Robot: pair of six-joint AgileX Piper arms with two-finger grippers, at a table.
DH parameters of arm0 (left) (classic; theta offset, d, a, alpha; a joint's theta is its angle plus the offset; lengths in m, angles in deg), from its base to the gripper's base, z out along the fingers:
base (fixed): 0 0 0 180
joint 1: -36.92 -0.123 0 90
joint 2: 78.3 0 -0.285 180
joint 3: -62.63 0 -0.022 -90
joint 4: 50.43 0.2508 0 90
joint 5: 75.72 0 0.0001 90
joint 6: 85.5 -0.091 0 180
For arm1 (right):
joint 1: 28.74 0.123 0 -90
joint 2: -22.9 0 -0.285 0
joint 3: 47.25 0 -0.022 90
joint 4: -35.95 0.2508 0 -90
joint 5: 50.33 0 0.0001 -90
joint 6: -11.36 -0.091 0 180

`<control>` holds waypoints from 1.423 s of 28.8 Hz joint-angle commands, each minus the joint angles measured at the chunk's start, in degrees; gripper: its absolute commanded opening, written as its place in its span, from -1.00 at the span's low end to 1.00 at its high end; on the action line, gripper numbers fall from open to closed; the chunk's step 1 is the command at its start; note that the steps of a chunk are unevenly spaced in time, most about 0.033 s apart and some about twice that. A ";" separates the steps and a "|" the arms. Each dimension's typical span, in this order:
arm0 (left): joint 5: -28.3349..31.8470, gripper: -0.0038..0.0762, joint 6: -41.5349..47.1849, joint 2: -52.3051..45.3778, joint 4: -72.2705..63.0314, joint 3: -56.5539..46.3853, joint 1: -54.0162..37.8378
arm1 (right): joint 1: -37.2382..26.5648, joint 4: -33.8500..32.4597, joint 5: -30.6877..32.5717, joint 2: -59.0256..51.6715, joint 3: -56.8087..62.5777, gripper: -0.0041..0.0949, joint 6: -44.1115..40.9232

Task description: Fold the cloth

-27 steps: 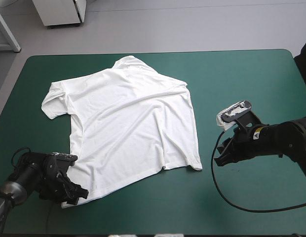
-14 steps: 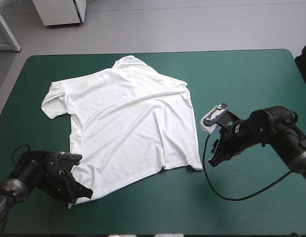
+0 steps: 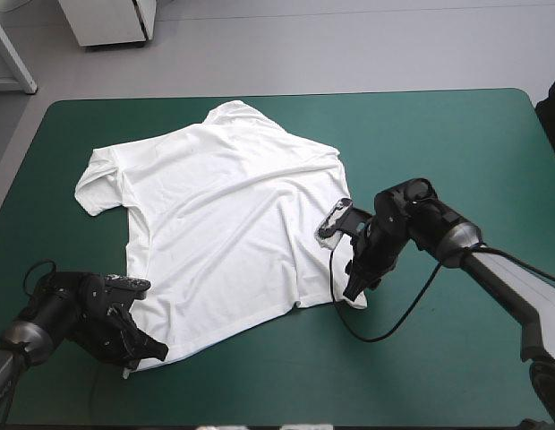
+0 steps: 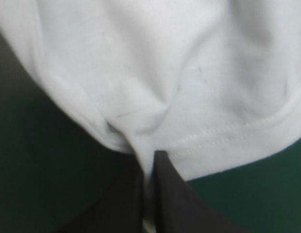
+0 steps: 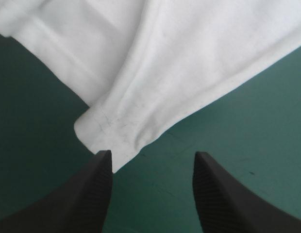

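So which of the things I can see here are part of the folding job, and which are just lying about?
In the job: T-shirt, spread flat; left gripper, shut on one hem corner; right gripper, open at the other hem corner.
Just lying about: nothing loose that I can see; only the table underneath.

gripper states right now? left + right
Left gripper: shut on the T-shirt, pinching its hem.
Right gripper: open, holding nothing; a corner of the T-shirt lies just ahead of it.
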 commanded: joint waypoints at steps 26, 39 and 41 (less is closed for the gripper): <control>5.63 -0.93 -0.80 0.62 -3.00 3.76 0.17 | 5.34 -1.54 3.08 10.24 0.52 -0.07 -5.14; 4.98 -0.93 -1.59 -0.09 -3.00 5.79 0.17 | 5.34 -6.70 5.04 9.52 -0.31 -0.94 -9.13; 3.41 -0.93 -1.59 -1.50 -3.00 8.28 0.17 | 5.20 -9.54 6.30 7.85 -1.46 -0.94 -10.85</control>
